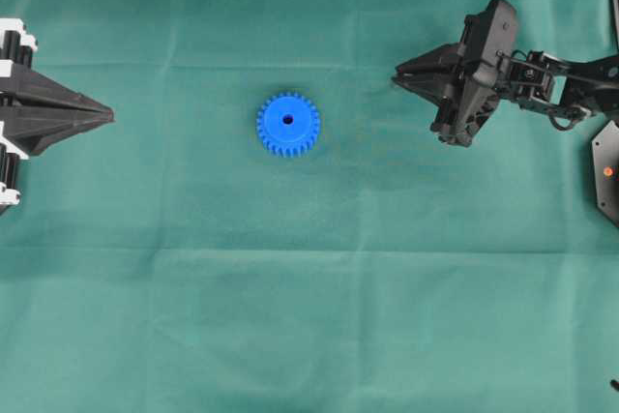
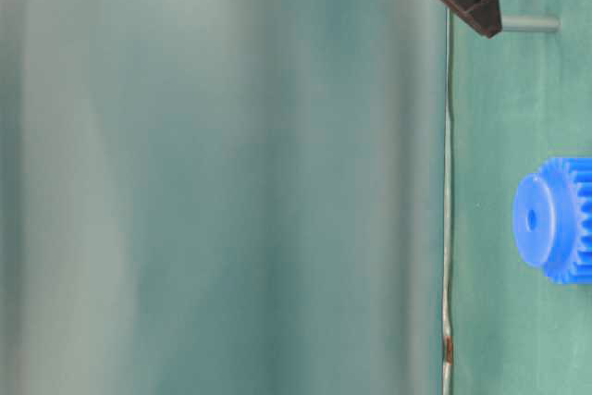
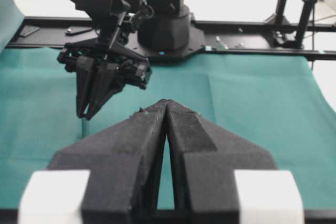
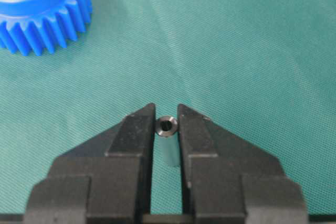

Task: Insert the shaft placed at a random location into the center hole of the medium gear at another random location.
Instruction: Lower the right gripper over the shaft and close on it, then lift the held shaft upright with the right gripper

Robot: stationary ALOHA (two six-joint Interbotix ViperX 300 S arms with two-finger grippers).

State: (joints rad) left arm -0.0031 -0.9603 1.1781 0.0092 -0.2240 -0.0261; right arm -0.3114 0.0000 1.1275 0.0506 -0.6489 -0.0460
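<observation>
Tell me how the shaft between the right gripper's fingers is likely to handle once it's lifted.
The shaft looks like a smooth, shiny metal cylinder, so it may slip or pivot between the right gripper's flat fingers. Being round, it would probably roll on the cloth if dropped. It looks rigid and small, so likely light and unbending.

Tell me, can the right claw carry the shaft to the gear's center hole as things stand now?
Probably yes. The right claw is shut on the shaft, and only bare green cloth lies between it and the medium gear. The center hole is uncovered, and the left claw sits far aside.
</observation>
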